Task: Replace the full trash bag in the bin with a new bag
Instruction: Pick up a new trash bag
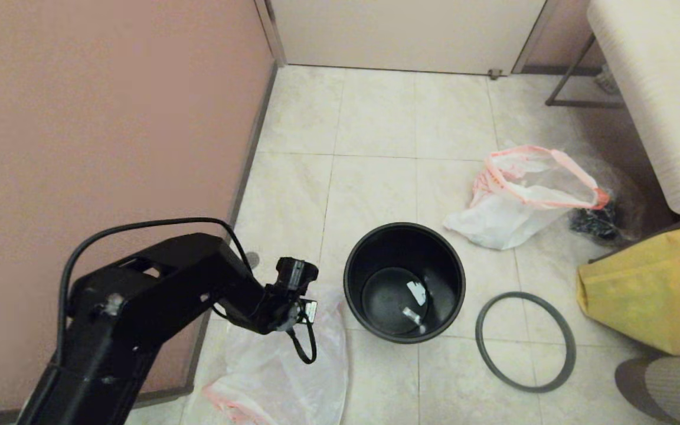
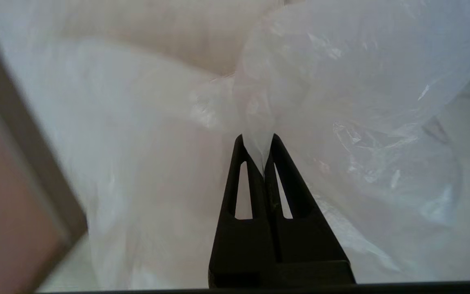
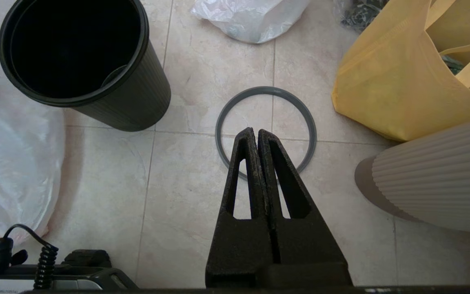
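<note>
The bin stands upright on the tiles, unlined, with scraps of litter on its bottom. Its grey hoop lies flat on the floor to the right. The new bag lies limp at the front left, and my left gripper is shut on a pinched fold of it. In the head view the left wrist hides the fingers. The full trash bag sits bulging at the back right, pink rim gaping. My right gripper hangs shut and empty short of the hoop.
A big yellow bag stands at the right, with a clear bag of black stuff behind it. A ribbed pale post rises near the hoop. The pink wall runs close along the left.
</note>
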